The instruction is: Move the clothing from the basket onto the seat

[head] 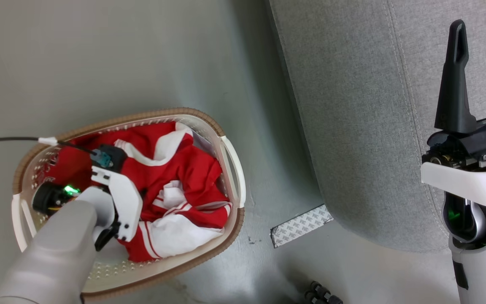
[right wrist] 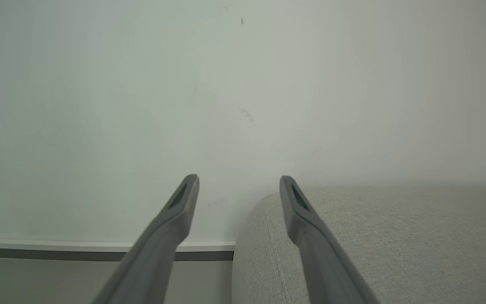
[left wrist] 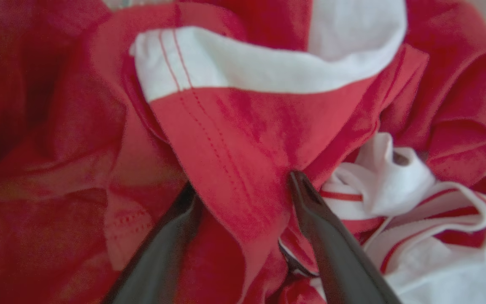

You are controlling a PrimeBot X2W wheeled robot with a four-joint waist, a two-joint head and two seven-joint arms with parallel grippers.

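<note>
The clothing (head: 184,173), bright red with white panels and striped cuffs, lies crumpled in the basket (head: 232,160) on the floor at the lower left of the head view. My left arm reaches down into the basket. In the left wrist view my left gripper (left wrist: 243,188) is open, its two dark fingers (left wrist: 323,236) pushed into the clothing (left wrist: 243,139) with a red fold standing between them. My right gripper (head: 481,31) stands open over the seat (head: 352,105) at the right, nothing between its fingers. The right wrist view has my right gripper (right wrist: 238,181) before the seat (right wrist: 395,236) and a wall.
A patterned grey strip (head: 301,226) lies on the floor between basket and seat. A black cable (head: 6,140) runs to my left wrist from the left edge. Small dark parts (head: 321,293) show at the bottom edge. A pale wall (right wrist: 184,105) with a baseboard stands behind the seat.
</note>
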